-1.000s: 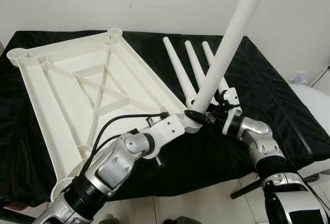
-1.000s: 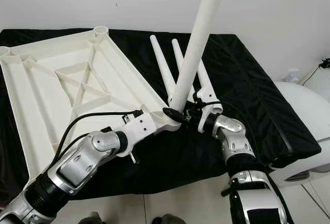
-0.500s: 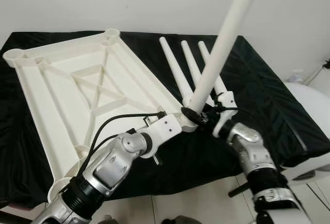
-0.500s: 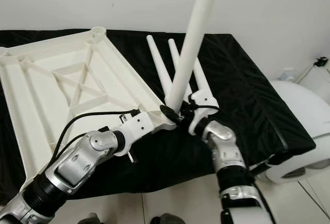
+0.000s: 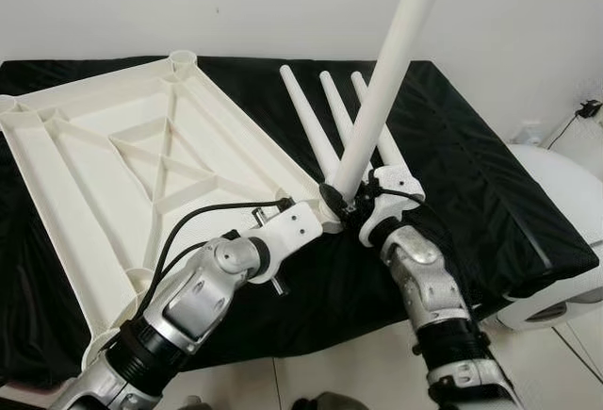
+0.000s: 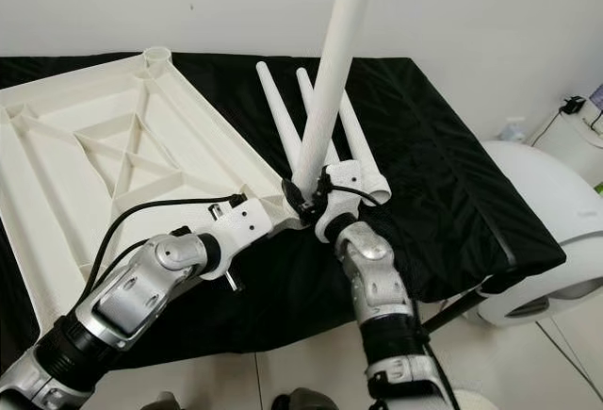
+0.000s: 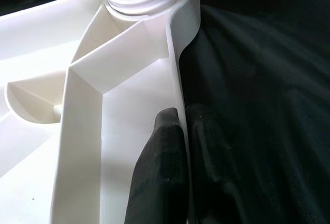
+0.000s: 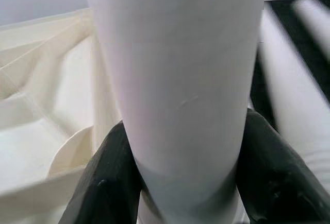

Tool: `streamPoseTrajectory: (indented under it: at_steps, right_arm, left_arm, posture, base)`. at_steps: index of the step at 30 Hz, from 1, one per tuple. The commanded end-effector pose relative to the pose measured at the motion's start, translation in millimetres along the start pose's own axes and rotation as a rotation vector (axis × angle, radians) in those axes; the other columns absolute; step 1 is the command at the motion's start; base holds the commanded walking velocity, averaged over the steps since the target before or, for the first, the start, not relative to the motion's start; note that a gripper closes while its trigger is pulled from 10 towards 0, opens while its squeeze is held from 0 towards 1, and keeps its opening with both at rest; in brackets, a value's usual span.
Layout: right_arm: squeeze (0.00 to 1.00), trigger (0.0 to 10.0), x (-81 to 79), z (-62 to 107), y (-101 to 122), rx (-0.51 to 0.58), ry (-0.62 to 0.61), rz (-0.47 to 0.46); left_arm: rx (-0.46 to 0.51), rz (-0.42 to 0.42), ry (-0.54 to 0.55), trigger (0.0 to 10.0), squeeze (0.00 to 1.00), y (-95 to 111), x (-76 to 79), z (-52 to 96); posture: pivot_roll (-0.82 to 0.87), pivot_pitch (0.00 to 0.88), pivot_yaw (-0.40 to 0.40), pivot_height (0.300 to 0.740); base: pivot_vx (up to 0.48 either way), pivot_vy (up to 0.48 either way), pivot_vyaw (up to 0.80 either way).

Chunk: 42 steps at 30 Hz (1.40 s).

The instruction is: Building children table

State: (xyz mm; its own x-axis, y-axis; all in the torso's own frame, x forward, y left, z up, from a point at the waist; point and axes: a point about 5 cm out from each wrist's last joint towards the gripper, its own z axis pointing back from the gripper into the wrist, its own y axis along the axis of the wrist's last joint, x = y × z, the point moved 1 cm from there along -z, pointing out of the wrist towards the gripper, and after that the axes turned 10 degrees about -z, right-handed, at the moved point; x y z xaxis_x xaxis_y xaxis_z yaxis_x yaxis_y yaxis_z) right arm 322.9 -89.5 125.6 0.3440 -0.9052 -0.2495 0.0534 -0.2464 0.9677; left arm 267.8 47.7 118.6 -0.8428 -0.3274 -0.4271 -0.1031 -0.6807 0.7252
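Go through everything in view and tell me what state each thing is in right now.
Tabletop: upside down on the black cloth, ribs facing up.
Standing leg: tilted, its lower end at the tabletop's near corner socket.
Three spare legs: lying side by side on the cloth.
Left tool: shut on the tabletop's rim.
Right tool: shut on the standing leg.
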Motion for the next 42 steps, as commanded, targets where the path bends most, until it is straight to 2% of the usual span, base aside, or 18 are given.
streamPoseTrajectory:
  at_steps: [1, 3, 8, 16, 17, 20, 21, 22, 27, 33, 34, 37, 39, 42]
  right_arm:
    - [0.00, 10.0, -6.3, -6.9, 12, 0.068, -0.098, 0.004]
    - [0.00, 10.0, -8.6, -7.0, 12, 0.085, -0.173, -0.003]
    - [0.00, 10.0, -18.5, -7.9, 13, 0.082, -0.155, -0.008]
    - [0.00, 10.0, -15.0, -3.5, 11, 0.066, -0.164, -0.010]
    - [0.05, 10.0, -14.1, -3.4, 11, 0.064, -0.161, -0.013]
    - [0.05, 10.0, -10.6, -2.9, 12, 0.067, -0.173, 0.001]
    - [0.76, 10.0, -8.1, -2.3, 12, 0.069, -0.178, -0.001]
    - [1.00, 10.0, -4.8, -1.3, 12, 0.068, -0.183, 0.006]
    - [1.00, 10.0, 9.6, 3.6, 12, 0.065, -0.183, 0.038]
    - [1.00, 10.0, 16.6, 7.5, 11, 0.056, -0.168, 0.053]
    - [0.00, 10.0, 17.7, 9.0, 9, 0.050, -0.139, 0.054]
    - [0.00, 10.0, 18.6, 11.3, 8, 0.046, -0.107, 0.048]
    - [0.00, 10.0, 19.1, 15.9, 7, 0.046, -0.023, 0.028]
    - [0.00, 10.0, 19.7, 18.7, 7, 0.047, 0.030, 0.023]
  left_arm:
    - [0.027, 0.003, -0.182, 10.0, 0.00, 4, 34.8, -10.0]
    - [0.026, 0.002, -0.184, 10.0, 0.00, 4, 35.2, -10.1]
    - [0.025, 0.004, -0.187, 10.0, 0.00, 4, 36.3, -9.3]
    - [0.021, 0.012, -0.186, 10.0, 0.00, 3, 38.0, -8.8]
    - [0.021, 0.012, -0.186, 10.0, 0.00, 3, 38.1, -8.8]
    - [0.021, 0.013, -0.185, 10.0, 0.00, 3, 37.9, -8.9]
    - [0.022, 0.012, -0.184, 10.0, 0.00, 3, 37.8, -9.2]
    - [0.022, 0.011, -0.183, 10.0, 0.00, 4, 37.8, -9.6]
    - [0.026, 0.008, -0.184, 10.0, 0.00, 4, 37.9, -10.6]
    - [0.028, 0.004, -0.186, 10.0, 0.00, 5, 37.8, -11.1]
    - [0.029, 0.002, -0.187, 10.0, 0.00, 5, 37.8, -11.3]
    - [0.029, 0.001, -0.188, 10.0, 0.00, 5, 37.8, -11.6]
    - [0.029, 0.000, -0.187, 10.0, 0.00, 5, 37.7, -11.8]
    - [0.029, 0.000, -0.187, 10.0, 0.00, 5, 37.5, -11.9]
  posture:
    - [0.02, 0.000, -0.091, 0.740]
    - [0.02, 0.000, -0.091, 0.740]
    - [0.02, 0.000, -0.091, 0.740]
    - [0.03, 0.001, -0.095, 0.740]
    - [0.03, 0.000, -0.097, 0.740]
    - [0.03, 0.000, -0.097, 0.740]
    - [0.03, 0.000, -0.100, 0.740]
    - [0.02, 0.000, -0.100, 0.740]
    - [0.02, 0.000, -0.100, 0.740]
    - [0.02, 0.000, -0.099, 0.740]
    - [0.01, 0.000, -0.099, 0.740]
    - [0.01, 0.000, -0.099, 0.740]
    - [0.01, 0.000, -0.100, 0.740]
    - [0.01, 0.000, -0.099, 0.740]
  base:
    - [0.000, 0.000, 0.00]
    - [0.000, 0.000, 0.00]
    - [0.000, 0.000, 0.00]
    - [0.000, 0.000, 0.00]
    - [0.000, 0.000, 0.00]
    - [0.000, 0.000, 0.00]
    - [0.000, 0.000, 0.00]
    - [0.000, 0.000, 0.00]
    - [0.000, 0.000, 0.00]
    - [0.000, 0.000, 0.00]
    - [0.000, 0.000, 0.00]
    - [0.000, 0.000, 0.00]
    - [0.000, 0.000, 0.00]
    - [0.000, 0.000, 0.00]
